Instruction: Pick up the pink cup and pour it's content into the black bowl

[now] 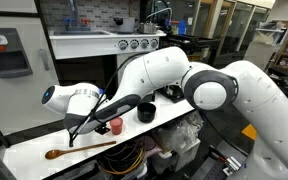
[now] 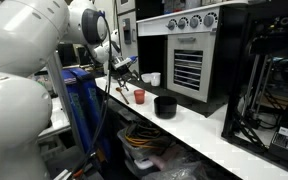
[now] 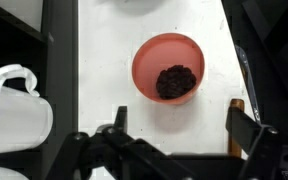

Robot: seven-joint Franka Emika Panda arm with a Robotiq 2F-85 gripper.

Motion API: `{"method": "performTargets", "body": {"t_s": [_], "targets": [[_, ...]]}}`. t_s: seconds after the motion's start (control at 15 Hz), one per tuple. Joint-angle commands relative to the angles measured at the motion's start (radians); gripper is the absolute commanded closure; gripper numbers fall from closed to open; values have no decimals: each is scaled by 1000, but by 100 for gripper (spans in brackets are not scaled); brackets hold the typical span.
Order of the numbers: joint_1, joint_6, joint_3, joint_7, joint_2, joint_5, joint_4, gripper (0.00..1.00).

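Approach step rn: my tool [image 3: 181, 125] hovers above pink cup [image 3: 168, 68], jaws wide apart, nothing held. Cup upright on tabletop [image 3: 104, 60], dark stuff inside, black bowl [image 1: 146, 112] just beside cup. Next I'd drop, straddle cup, clamp w/o tipping.

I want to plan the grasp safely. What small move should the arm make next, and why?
Probably lower onto the pink cup, keeping it centred: the jaws stand open and empty above it, and the cup, upright with dark content, is not yet between them.
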Motion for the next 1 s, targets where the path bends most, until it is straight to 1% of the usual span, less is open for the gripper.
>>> {"method": "performTargets", "body": {"t_s": [0.0, 0.53, 0.93], "targets": [[29, -51, -22, -73, 67, -15, 99, 0], [65, -145, -70, -159, 160, -40, 201, 0], [66, -191, -78, -199, 212, -33, 249, 0]]}}
